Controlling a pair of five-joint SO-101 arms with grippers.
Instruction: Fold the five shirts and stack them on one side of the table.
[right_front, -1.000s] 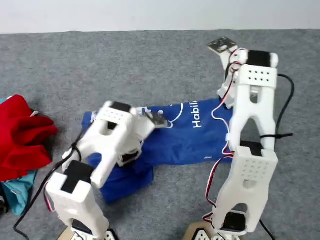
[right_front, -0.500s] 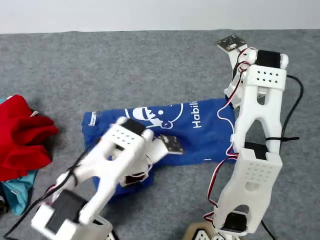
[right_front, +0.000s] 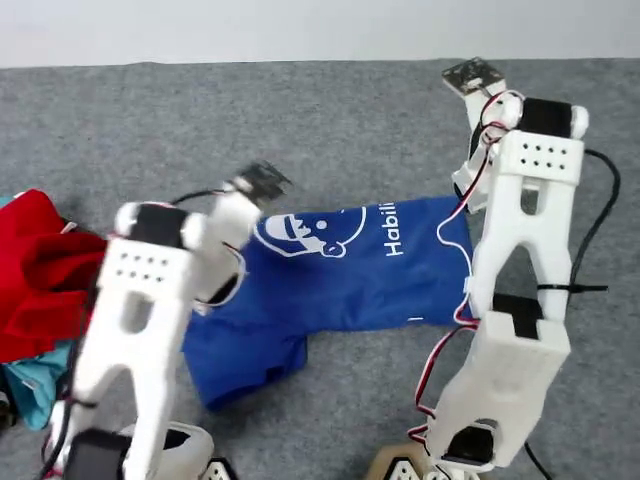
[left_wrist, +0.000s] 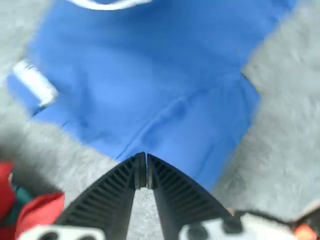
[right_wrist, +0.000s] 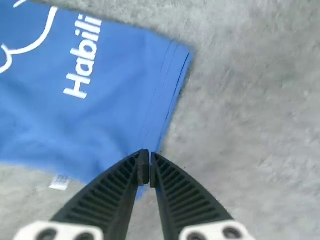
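white lettering (right_front: 389, 230) beside a white drawing (right_front: 300, 232) on the blue shirt (right_front: 340, 290).

- High view: fixed, above, looking down over worktop (right_front: 330, 110).
- Left wrist view: close, down past left tool (left_wrist: 142, 162) onto blue shirt (left_wrist: 150, 75).
- Right wrist view: likewise past right tool (right_wrist: 146, 159); same shirt.

Blue shirt (right_front: 350, 285): solid blue, white line-art figure and white lettering, small white tag (left_wrist: 35, 87). Red shirt (right_front: 40, 270): plain red. Teal shirt (right_front: 30, 385): plain teal. Table (right_front: 300, 130): mottled grey. Left arm (right_front: 135, 310), right arm (right_front: 520, 230): white, black motors, red/white wires (right_front: 452, 215). Left gripper (left_wrist: 141, 170), right gripper (right_wrist: 146, 167): black, ribbed.
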